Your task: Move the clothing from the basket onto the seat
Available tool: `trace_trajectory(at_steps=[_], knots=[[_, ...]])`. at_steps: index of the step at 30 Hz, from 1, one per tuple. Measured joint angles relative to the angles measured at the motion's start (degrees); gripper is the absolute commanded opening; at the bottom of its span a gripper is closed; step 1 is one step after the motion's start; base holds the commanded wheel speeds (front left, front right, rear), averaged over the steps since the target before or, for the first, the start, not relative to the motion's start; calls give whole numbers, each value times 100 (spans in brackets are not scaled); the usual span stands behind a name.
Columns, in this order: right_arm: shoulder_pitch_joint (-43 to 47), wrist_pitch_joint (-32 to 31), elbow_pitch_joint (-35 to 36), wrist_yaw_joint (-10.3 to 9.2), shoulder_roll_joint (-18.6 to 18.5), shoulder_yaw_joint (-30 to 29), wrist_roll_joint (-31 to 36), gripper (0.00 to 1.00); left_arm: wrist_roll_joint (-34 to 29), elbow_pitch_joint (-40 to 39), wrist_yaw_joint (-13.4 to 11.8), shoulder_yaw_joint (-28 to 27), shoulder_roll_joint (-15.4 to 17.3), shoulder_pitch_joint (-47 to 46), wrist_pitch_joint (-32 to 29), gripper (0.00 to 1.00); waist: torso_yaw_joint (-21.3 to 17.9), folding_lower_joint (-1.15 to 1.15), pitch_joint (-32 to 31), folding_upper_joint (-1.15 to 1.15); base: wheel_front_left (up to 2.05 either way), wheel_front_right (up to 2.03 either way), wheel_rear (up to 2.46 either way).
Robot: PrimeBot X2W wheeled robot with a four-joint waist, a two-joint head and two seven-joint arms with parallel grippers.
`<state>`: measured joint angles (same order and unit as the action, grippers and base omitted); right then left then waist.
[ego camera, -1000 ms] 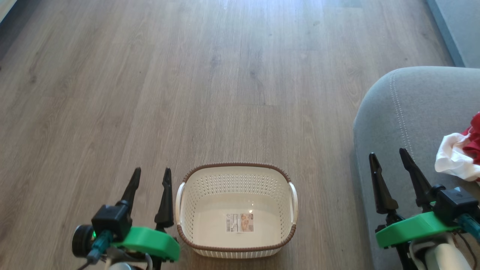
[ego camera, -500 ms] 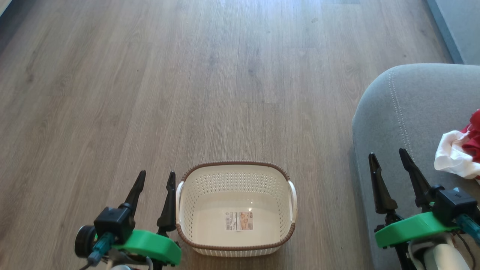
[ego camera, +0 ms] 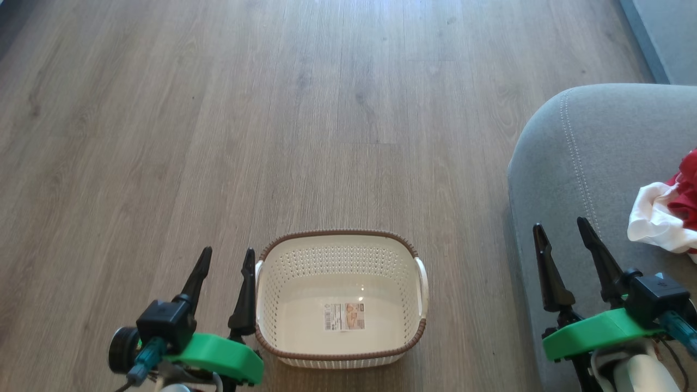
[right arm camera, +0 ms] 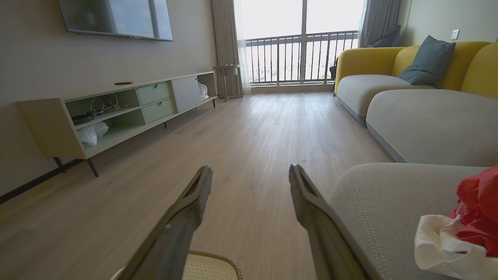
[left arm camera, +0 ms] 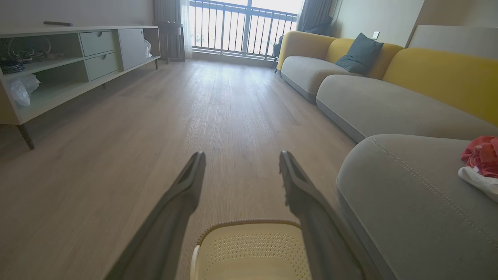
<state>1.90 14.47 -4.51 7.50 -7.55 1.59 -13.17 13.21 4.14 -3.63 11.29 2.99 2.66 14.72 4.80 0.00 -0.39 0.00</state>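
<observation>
**Clothing on the seat, both grippers free**

The clothing [ego camera: 667,218] (red and white, bunched) lies on the seat [ego camera: 588,141], well in from its left edge, right of the right gripper [ego camera: 560,222] and clear of its spread, unladen jaws. The left gripper [ego camera: 228,250], likewise released, hovers beside the basket [ego camera: 337,233], at its left handle

The left claw [ego camera: 228,251] and right claw [ego camera: 560,223] each have two long, tapering black fingers [ego camera: 550,272] on a bright green base [ego camera: 593,331], with a boxy black module [ego camera: 163,322] and a teal cable plug [ego camera: 146,351] alongside, the right joining a pale forearm [ego camera: 645,375].
</observation>
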Motion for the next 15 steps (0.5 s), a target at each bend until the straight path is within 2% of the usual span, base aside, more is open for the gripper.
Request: trace_trajectory(at_steps=[15], knots=[[-3, 0, -51, 0, -2, 35, 0, 100, 152, 47, 52, 30, 0, -1, 0, 100, -58, 0, 9, 0, 0, 0, 0]])
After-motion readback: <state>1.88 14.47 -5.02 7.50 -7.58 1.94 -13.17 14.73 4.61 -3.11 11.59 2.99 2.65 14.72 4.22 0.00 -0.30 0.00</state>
